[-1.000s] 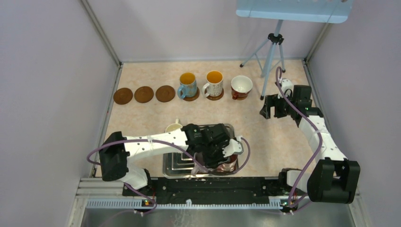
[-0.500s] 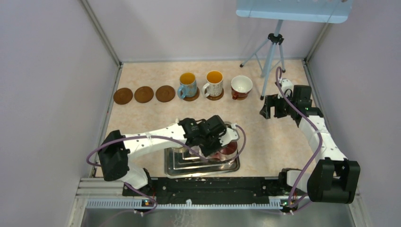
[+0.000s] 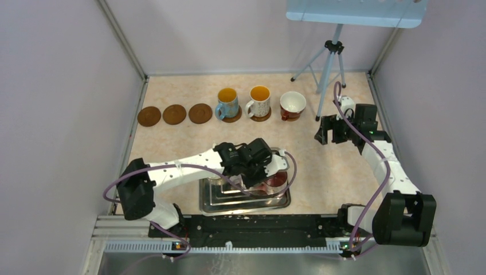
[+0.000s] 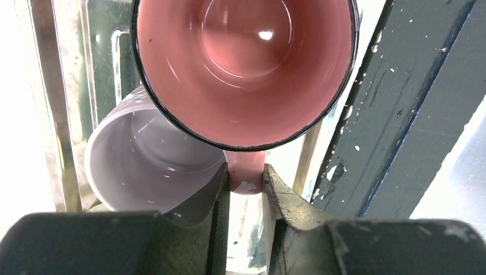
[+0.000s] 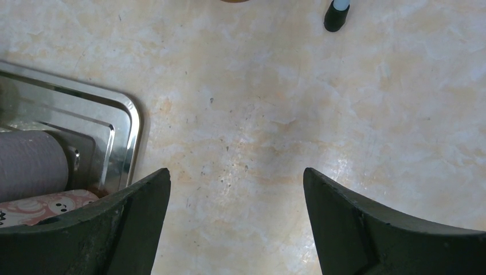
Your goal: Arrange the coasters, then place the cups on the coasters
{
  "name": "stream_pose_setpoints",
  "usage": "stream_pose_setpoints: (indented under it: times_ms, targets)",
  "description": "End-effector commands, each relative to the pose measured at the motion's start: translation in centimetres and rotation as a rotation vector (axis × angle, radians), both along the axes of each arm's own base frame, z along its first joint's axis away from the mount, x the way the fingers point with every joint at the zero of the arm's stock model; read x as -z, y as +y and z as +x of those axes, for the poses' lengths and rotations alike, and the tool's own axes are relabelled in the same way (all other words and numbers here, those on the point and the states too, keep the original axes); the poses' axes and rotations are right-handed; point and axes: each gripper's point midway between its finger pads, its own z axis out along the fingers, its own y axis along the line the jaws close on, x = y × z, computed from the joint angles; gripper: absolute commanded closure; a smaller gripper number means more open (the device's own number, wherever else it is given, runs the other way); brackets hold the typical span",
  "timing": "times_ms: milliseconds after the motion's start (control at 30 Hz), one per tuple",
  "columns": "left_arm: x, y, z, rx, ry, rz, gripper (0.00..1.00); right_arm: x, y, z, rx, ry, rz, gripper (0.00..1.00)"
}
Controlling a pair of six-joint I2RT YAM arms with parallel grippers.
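Observation:
Three bare dark brown coasters (image 3: 174, 114) lie in a row at the far left. To their right, three cups stand on coasters: blue-handled (image 3: 227, 103), white with orange inside (image 3: 259, 101), and white with a dark red outside (image 3: 293, 105). My left gripper (image 3: 265, 176) (image 4: 246, 179) hangs over the silver tray (image 3: 229, 203) and is shut on the handle of the pink cup (image 3: 277, 181) (image 4: 246, 63). The pale lilac cup (image 4: 143, 160) sits right beside it. My right gripper (image 3: 335, 129) (image 5: 236, 177) is open over bare table, right of the tray.
A tripod (image 3: 326, 69) stands at the far right, its foot (image 5: 335, 14) just beyond my right gripper. The tray corner (image 5: 123, 132) lies left of the right gripper, with the lilac cup (image 5: 28, 163) and the patterned pink cup (image 5: 40, 206) in it.
The left gripper has closed on the pink cup's handle and shifted slightly away from the near edge with it. The right arm has not moved.

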Motion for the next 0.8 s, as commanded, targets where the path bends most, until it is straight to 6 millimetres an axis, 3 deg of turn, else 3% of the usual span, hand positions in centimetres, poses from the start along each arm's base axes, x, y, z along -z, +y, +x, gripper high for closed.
stream_pose_setpoints:
  times_ms: [0, 200, 433, 567, 767]
  targets:
    - [-0.8, 0.6, -0.3, 0.050, -0.025, -0.026, 1.00, -1.2, -0.1, 0.5, -0.010, -0.057, -0.001, 0.16]
    - [-1.1, 1.7, -0.5, 0.080, -0.055, -0.011, 1.00, -1.3, -0.1, 0.6, -0.010, -0.058, -0.001, 0.16]
    - [-1.8, 2.1, -2.5, 0.187, -0.009, -0.041, 1.00, -1.2, 0.0, 0.6, -0.013, -0.055, 0.002, 0.16]
    - [-0.2, 2.4, -3.4, 0.191, 0.063, 0.003, 1.00, -1.2, -0.1, 0.5, -0.012, -0.055, 0.001, 0.16]
    - [0.5, 1.2, -5.2, 0.224, 0.141, -0.013, 0.77, -1.2, -0.1, 0.5, -0.010, -0.057, -0.003, 0.16]
